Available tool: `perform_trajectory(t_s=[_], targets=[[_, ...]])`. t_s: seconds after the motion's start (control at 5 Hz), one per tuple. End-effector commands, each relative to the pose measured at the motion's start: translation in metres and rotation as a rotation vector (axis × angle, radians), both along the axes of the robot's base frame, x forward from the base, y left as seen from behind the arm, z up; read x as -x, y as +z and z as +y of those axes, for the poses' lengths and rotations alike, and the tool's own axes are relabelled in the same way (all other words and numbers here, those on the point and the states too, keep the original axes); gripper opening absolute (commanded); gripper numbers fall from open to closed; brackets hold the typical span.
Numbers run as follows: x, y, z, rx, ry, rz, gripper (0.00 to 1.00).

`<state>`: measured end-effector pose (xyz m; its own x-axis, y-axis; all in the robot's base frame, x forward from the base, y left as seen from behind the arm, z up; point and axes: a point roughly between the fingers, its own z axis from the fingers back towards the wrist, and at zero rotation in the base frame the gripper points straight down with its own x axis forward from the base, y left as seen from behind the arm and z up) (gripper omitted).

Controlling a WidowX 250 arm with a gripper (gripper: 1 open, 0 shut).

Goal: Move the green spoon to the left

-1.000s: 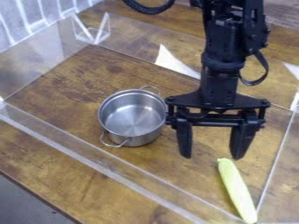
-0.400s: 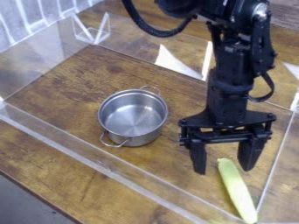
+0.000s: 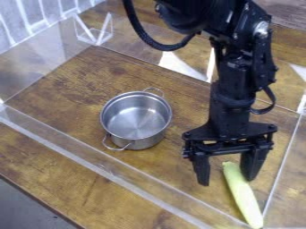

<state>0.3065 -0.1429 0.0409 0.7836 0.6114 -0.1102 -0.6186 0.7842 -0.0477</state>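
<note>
The green spoon [image 3: 242,198] lies on the wooden table near the front right corner, its yellow-green handle running toward the front edge. My gripper [image 3: 231,170] points straight down, open, right over the spoon's far end. One black finger [image 3: 203,170] stands left of the handle's tip and the other to its right. Nothing is held between them.
A round steel pot [image 3: 136,119] with two side handles stands left of the gripper. Clear plastic walls [image 3: 72,152] fence the table at the front, left and right. A white sheet [image 3: 180,61] lies at the back behind the arm.
The gripper has come down and moved right and toward the front, from beside the pot to over the spoon's far end. It stayed open. The spoon and pot have not moved.
</note>
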Motion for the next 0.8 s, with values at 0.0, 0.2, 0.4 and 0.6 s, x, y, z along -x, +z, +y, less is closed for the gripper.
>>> perform_trajectory(t_s=[0.0, 0.2, 0.4, 0.6], targets=[[-0.0092, 0.0034, 0.0047, 0.006, 0.033, -0.02, 1.0], [-0.0127, -0.0014, 0.0054, 0.004, 0.046, -0.016, 1.0], [-0.0152, -0.0031, 0.0075, 0.0, 0.054, -0.008, 1.0], [-0.0173, -0.0024, 0.0104, -0.003, 0.058, -0.002, 1.0]])
